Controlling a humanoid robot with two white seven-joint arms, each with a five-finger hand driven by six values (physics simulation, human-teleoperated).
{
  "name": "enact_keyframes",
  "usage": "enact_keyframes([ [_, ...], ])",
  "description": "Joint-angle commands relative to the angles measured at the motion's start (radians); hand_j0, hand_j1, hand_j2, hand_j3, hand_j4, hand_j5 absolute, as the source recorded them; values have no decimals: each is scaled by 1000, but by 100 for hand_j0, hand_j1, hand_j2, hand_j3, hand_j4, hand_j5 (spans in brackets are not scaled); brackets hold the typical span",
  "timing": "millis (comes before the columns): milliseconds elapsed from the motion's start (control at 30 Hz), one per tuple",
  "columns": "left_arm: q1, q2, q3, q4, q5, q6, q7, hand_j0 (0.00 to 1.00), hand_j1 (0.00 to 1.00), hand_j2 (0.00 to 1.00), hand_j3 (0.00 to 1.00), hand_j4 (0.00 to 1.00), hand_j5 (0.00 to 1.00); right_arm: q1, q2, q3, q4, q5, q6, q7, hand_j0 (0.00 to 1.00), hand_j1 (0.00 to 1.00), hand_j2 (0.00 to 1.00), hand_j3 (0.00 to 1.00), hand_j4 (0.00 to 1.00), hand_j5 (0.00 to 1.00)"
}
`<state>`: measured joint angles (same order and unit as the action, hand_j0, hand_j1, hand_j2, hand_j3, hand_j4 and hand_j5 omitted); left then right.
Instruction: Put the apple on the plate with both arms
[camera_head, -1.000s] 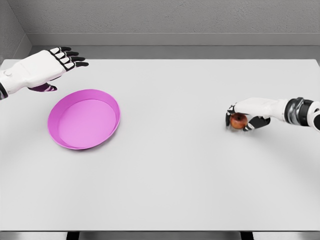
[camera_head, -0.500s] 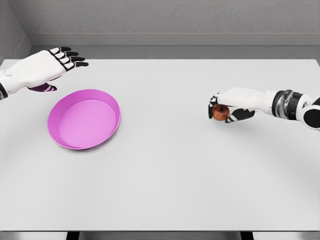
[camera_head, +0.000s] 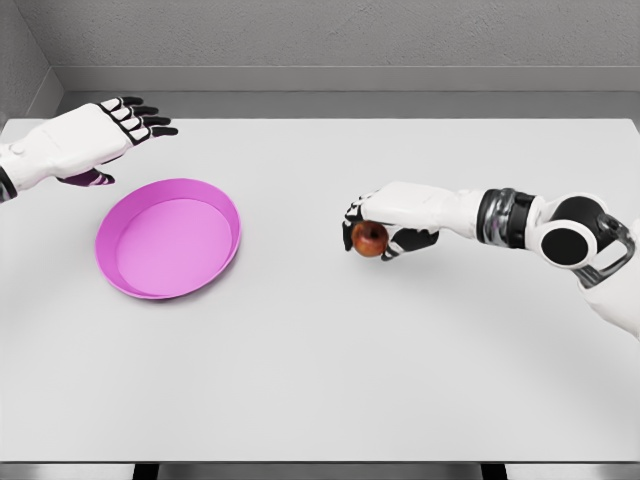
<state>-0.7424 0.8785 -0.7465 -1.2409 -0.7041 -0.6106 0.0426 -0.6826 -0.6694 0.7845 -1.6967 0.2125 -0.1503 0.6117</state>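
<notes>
A small red apple (camera_head: 369, 238) is held just above the white table (camera_head: 320, 360), right of the middle, with my right hand (camera_head: 380, 226) shut on it from above. The pink plate (camera_head: 168, 238) lies on the table at the left, a good way left of the apple. My left hand (camera_head: 105, 130) hovers behind the plate's far left rim, fingers spread and holding nothing.
The grey back wall runs behind the table's far edge. My right forearm (camera_head: 520, 220) stretches across the table's right side.
My right hand has carried the apple leftward across the table, from the right side toward the middle. The left hand and the plate have stayed put.
</notes>
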Motion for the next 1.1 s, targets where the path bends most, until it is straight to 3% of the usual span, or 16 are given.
enact_keyframes([
  [0, 0, 0, 3, 0, 6, 0, 0, 100, 100, 100, 100, 100, 100, 0, 24, 4, -4, -4, 0, -1, 46, 46, 46, 46, 46, 46],
  [100, -2, 0, 3, 0, 6, 0, 0, 100, 100, 100, 100, 100, 100, 0, 60, 10, -3, -4, 1, -1, 46, 46, 46, 46, 46, 46],
  [533, -2, 0, 3, 0, 6, 0, 0, 100, 100, 100, 100, 100, 100, -2, 113, 29, -3, -4, 1, -1, 46, 46, 46, 46, 46, 46],
  [567, -2, 0, 1, 0, 6, 0, 0, 100, 100, 100, 100, 100, 100, -2, 113, 29, -3, -4, 5, -1, 62, 62, 62, 62, 62, 62],
  [600, -2, 0, 3, 0, 6, 0, 2, 100, 100, 100, 100, 100, 100, -2, 113, 27, -1, -4, 5, -1, 100, 100, 100, 100, 100, 100],
  [800, 2, -1, 3, -3, 6, 0, 0, 100, 100, 100, 100, 100, 100, -2, 110, 24, -1, -2, 3, -1, 100, 100, 100, 100, 100, 100],
  [867, 2, 0, 3, -3, 6, 0, 0, 100, 100, 100, 100, 100, 100, -8, 45, -31, 2, -2, -2, -1, 100, 100, 100, 100, 100, 100],
  [933, -2, 0, 3, 0, 6, 0, 2, 100, 100, 100, 100, 100, 100, 9, -79, -146, 3, -2, -11, -1, 100, 100, 100, 100, 100, 100],
  [967, -2, 2, 3, -2, 8, 0, 0, 100, 100, 100, 100, 100, 100, 43, -150, -232, 15, -2, -12, -1, 100, 100, 100, 100, 100, 100],
  [1033, -3, 0, 3, -6, 9, 0, -15, 100, 100, 100, 100, 100, 100, 166, -214, -438, 84, -2, -40, -1, 100, 100, 100, 100, 100, 100],
  [1067, -2, -1, 4, -29, 14, 0, -82, 100, 100, 100, 100, 100, 100, 170, -242, -453, 144, -2, -115, -1, 100, 100, 100, 100, 100, 100],
])
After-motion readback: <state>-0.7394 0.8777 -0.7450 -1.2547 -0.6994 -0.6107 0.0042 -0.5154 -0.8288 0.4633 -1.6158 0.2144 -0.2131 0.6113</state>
